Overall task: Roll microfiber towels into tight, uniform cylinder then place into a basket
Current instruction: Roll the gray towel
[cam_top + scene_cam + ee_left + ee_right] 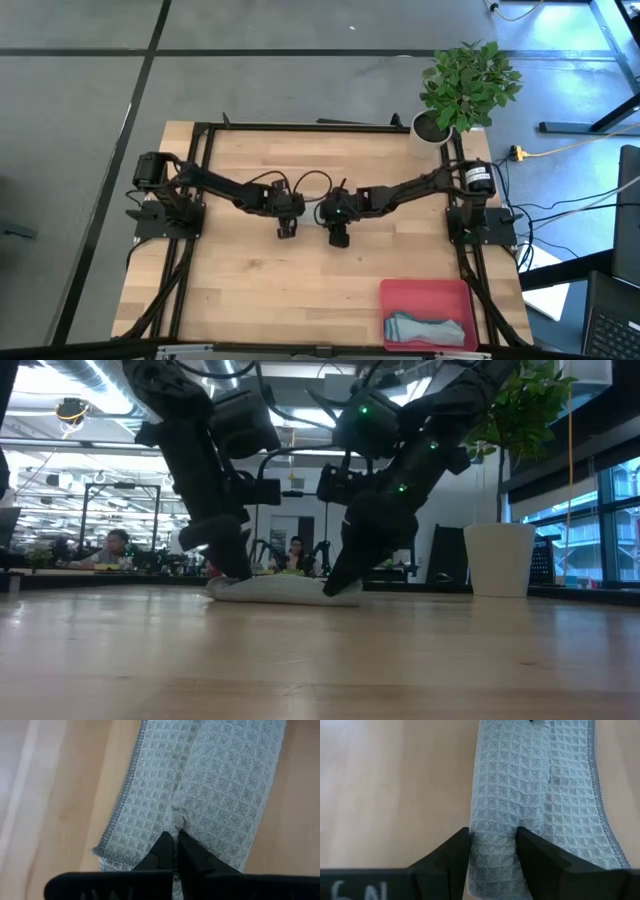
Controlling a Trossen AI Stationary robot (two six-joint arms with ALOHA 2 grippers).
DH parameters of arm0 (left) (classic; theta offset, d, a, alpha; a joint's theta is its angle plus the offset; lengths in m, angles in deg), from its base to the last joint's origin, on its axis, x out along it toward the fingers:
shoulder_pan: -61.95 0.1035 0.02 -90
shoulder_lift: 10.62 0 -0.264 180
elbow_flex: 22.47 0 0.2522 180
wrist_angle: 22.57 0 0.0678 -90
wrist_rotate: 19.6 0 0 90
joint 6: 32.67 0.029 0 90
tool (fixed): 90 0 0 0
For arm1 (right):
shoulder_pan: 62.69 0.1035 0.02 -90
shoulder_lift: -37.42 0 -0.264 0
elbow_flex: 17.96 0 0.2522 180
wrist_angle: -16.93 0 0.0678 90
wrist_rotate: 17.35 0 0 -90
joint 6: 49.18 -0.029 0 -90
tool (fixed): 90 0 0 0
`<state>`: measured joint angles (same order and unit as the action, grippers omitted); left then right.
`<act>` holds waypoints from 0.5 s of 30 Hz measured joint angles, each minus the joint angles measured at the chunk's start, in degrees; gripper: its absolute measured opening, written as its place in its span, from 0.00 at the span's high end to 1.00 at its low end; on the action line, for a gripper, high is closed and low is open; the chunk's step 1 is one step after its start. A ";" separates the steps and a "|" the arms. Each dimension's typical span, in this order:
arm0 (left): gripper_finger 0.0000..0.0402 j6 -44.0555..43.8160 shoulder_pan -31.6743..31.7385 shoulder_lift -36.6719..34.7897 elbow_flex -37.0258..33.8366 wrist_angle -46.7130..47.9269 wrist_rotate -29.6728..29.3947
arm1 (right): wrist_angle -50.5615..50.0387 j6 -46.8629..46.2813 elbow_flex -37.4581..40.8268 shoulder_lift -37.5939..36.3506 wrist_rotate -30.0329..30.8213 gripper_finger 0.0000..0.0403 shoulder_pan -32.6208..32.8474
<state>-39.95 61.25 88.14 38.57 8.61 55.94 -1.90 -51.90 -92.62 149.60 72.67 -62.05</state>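
The right gripper point(493, 851) has its two dark fingers point(449, 856) closed on the end of a rolled grey-green waffle-weave towel point(520, 785). The roll runs straight ahead from between them over the pale wooden bench point(390, 780), its stitched hem beside one finger.

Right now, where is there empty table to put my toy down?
The wood in front of the left arm, beside the basket, is bare, and so is the strip behind both arms up to the plant. The middle is crowded: both grippers hold a towel.
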 joint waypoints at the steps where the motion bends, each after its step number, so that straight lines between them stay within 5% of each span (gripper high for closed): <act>1: 1.00 -0.07 -0.40 -0.02 0.00 0.02 -0.02 | 0.00 -0.03 0.00 0.00 0.00 0.59 0.34; 15: 0.95 -3.01 -1.83 0.13 -0.02 -0.23 -4.76 | 0.29 -1.41 0.06 0.00 -0.04 0.59 1.35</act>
<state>-42.96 59.42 88.27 38.55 8.38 51.18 -1.61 -53.32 -92.56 149.60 72.63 -60.69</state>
